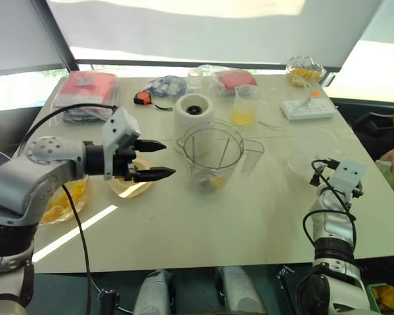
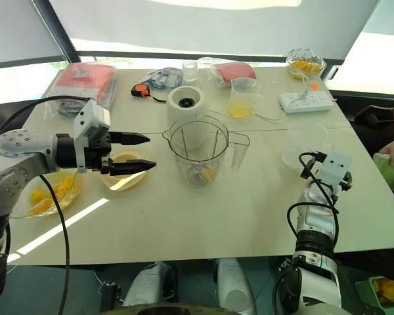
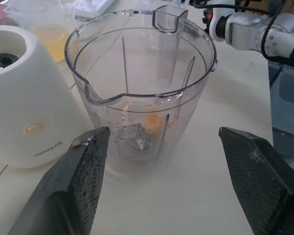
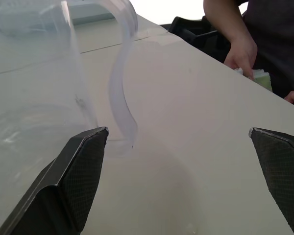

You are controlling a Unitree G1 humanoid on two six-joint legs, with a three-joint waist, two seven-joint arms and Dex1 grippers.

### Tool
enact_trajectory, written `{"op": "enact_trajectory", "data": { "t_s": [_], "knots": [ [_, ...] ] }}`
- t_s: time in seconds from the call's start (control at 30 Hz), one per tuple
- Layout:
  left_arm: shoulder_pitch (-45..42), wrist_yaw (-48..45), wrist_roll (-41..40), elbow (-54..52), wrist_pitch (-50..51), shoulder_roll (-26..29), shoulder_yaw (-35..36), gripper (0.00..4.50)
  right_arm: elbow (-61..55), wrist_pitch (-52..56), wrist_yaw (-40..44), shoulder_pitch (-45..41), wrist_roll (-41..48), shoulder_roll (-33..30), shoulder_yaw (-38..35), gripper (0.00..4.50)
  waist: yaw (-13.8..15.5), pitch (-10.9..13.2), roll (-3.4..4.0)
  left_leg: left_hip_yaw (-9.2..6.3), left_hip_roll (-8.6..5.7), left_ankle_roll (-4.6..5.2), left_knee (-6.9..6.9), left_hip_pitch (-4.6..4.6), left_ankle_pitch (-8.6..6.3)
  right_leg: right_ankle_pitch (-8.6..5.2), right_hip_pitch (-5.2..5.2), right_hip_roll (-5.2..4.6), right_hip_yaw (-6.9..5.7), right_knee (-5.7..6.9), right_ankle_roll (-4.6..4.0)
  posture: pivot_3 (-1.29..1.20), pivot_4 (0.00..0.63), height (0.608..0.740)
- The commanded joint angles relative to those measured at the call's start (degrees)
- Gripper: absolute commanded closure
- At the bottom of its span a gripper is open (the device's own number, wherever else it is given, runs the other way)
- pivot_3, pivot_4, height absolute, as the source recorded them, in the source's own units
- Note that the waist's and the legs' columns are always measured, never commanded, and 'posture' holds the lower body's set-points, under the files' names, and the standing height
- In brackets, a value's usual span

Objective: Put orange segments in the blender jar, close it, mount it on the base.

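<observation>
The blender jar (image 1: 213,159) stands upright at the middle of the table (image 1: 203,230), a clear ribbed pitcher with its lid off, its handle toward 3 o'clock. At its bottom lie a few orange segments (image 3: 154,123) beside the metal blade. The white base (image 1: 194,113) stands just behind it at 11 o'clock, its dark socket bare. A clear cup (image 1: 245,105) of yellow juice sits at 1 o'clock from the jar. At 9 o'clock, near the table's left edge, a glass bowl (image 1: 67,199) holds more segments; a shallow dish (image 1: 132,184) lies between it and the jar. Another bowl of fruit (image 1: 304,70) sits at the far right corner.

The left gripper (image 1: 159,159) hovers at the jar's 9 o'clock, fingers spread wide, holding nothing. The right gripper (image 4: 179,161) is low at the table's right side beside an empty clear bowl (image 4: 49,83), fingers wide apart, empty. A person's hand (image 4: 241,54) rests at the right edge.
</observation>
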Motion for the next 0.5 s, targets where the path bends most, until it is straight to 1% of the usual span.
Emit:
{"op": "enact_trajectory", "data": {
  "t_s": [0.03, 0.2, 0.33, 0.43, 0.5],
  "knots": [
    [-0.8, -0.4, 0.4, 0.0, -1.2, 0.3, 1.0, 0.79, -5.3, 0.4, -0.5, 1.2, 0.4, 0.3, 0.6, 0.03, 0.0, 0.0, 0.00, 0.00, 0.00, 0.00, 0.00, 0.00, 0.00, 0.00, 0.00, 0.00, 0.00, 0.00, 0.00, 0.00, 0.150, 0.740],
    [-1.2, -0.8, 1.1, 1.0, -2.0, -0.2, 0.2, 0.79, -11.1, 2.7, -0.2, 5.3, 0.3, 1.3, 1.8, 0.03, 0.1, 0.0, 0.00, 0.00, 0.00, 0.00, 0.00, 0.00, 0.00, 0.00, 0.00, 0.00, 0.00, 0.00, 0.00, 0.00, 0.150, 0.740],
    [-1.1, -1.4, 2.4, 2.2, -2.9, -0.1, -0.2, 0.79, -17.8, 5.1, 0.7, 9.2, 0.0, 2.0, 3.1, 0.03, 0.1, 0.0, 0.00, 0.01, -0.01, 0.00, 0.00, -0.01, 0.00, -0.01, 0.00, -0.02, 0.00, -0.01, 0.00, 0.00, 0.150, 0.740],
    [-1.3, -1.7, 4.7, 4.5, -4.4, 0.6, -0.5, 0.79, -25.1, 7.4, 1.6, 13.2, 0.5, 3.1, 3.8, 0.03, 0.2, 0.0, 0.00, -0.01, 0.00, 0.00, 0.00, -0.01, 0.00, -0.01, 0.00, -0.01, 0.00, 0.00, -0.01, 0.00, 0.150, 0.740],
    [-2.0, -1.3, 8.2, 7.4, -6.2, 1.1, -1.6, 0.79, -32.3, 9.9, 2.3, 16.8, 0.9, 4.2, 4.5, 0.03, 0.3, 0.0, 0.00, -0.01, 0.00, 0.00, 0.00, 0.00, 0.00, -0.01, 0.00, -0.01, 0.00, 0.00, -0.01, 0.00, 0.150, 0.740]
  ]
}}
